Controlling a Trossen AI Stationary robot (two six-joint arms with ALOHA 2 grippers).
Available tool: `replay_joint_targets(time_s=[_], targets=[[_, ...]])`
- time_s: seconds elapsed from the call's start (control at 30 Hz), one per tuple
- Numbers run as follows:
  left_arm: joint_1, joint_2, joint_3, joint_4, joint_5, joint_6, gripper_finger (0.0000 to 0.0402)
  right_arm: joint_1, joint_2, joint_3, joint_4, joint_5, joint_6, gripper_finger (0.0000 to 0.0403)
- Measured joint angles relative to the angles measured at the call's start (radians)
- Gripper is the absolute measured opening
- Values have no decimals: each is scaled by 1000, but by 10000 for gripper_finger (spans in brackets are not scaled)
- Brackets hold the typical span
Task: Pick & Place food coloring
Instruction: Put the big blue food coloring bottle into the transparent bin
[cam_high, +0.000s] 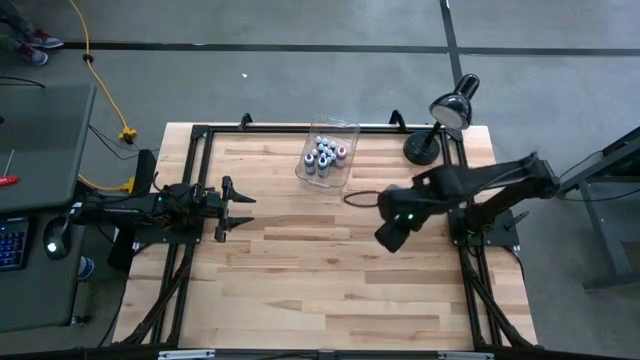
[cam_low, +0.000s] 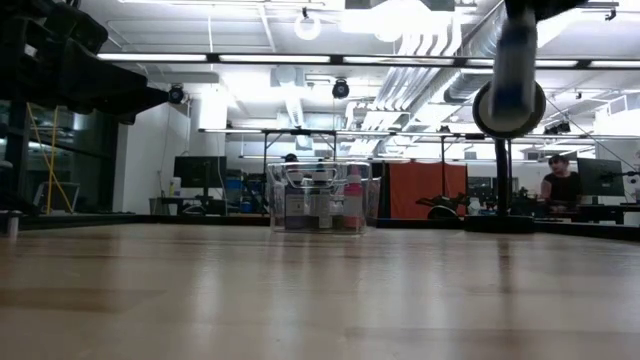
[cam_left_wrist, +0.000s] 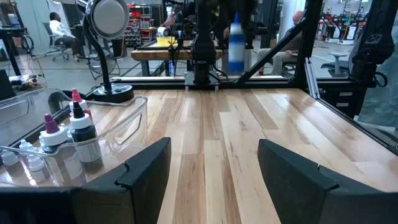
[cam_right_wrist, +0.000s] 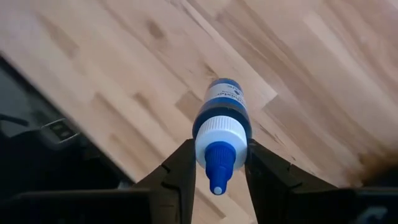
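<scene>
Right gripper (cam_right_wrist: 216, 163) clenched on small blue food-coloring bottle with white collar (cam_right_wrist: 221, 124), raised above wooden table's (cam_high: 330, 270) right side; left gripper (cam_high: 236, 209) spread wide near left edge.

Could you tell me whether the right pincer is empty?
No, the right pincer is shut on a blue food coloring bottle above the table.

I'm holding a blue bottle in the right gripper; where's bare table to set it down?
The right gripper grips the blue bottle. Bare wood spans the table between both arms and along the near edge. Crowded: the far edge, with bin, lamp and cable.
</scene>
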Motion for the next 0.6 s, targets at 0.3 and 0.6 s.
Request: replay_joint_targets(time_s=[0.3,0.6], targets=[[0,0,0,0,0,0,239,-22,-1,312,-142,17,-102,106],[0,0,0,0,0,0,239,-95,45,466,-144,116,-293,106]])
